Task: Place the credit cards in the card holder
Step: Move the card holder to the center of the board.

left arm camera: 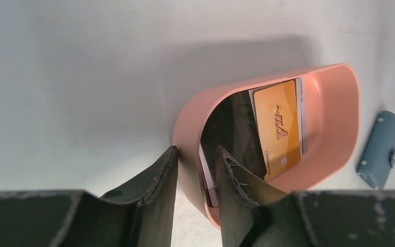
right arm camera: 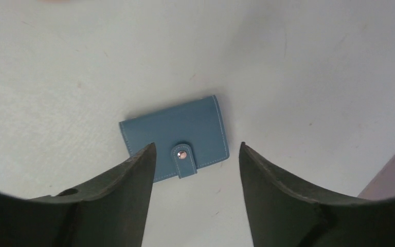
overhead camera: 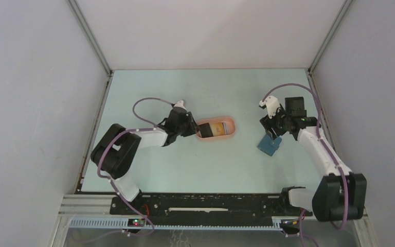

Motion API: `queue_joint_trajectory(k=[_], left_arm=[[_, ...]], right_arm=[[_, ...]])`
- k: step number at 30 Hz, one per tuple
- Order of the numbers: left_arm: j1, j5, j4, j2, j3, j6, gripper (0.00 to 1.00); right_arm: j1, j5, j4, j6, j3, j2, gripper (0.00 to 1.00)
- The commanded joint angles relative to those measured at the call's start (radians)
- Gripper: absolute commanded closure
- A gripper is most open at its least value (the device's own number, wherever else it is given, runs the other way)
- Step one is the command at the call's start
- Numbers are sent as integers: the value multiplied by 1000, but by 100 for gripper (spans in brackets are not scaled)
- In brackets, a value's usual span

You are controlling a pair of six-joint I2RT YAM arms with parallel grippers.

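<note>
The credit cards lie in a salmon-pink tray (left arm camera: 334, 103): a yellow-orange card (left arm camera: 280, 128) on top, a black card (left arm camera: 234, 128) and a whitish card (left arm camera: 208, 180) leaning at the near end. My left gripper (left arm camera: 197, 150) straddles the tray's near wall. One finger touches the wall from outside and the other is inside against the cards. Whether it pinches them is unclear. The card holder (right arm camera: 175, 128), a blue wallet, lies snapped shut on the table. Just above it hangs my right gripper (right arm camera: 196, 146), open and holding nothing.
In the top view the tray (overhead camera: 226, 135) sits mid-table and the card holder (overhead camera: 269, 145) lies to its right, with the left gripper (overhead camera: 193, 127) and the right gripper (overhead camera: 272, 135) beside them. Grey walls close in the table on three sides.
</note>
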Motion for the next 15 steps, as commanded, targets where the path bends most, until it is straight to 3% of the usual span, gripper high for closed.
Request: queue_joint_trajectory(k=[1, 5, 12, 15], left_arm=[[-62, 76, 21, 92, 153, -18, 62], [-70, 104, 38, 90, 196, 10, 58], [-59, -20, -70, -243, 137, 234, 24], [-59, -44, -182, -413, 130, 327, 17]], right_arm=[[-28, -165, -30, 60, 49, -155, 25], [-50, -196, -43, 136, 80, -260, 2], [-122, -356, -85, 340, 196, -346, 0], [-125, -357, -60, 459, 246, -366, 0]])
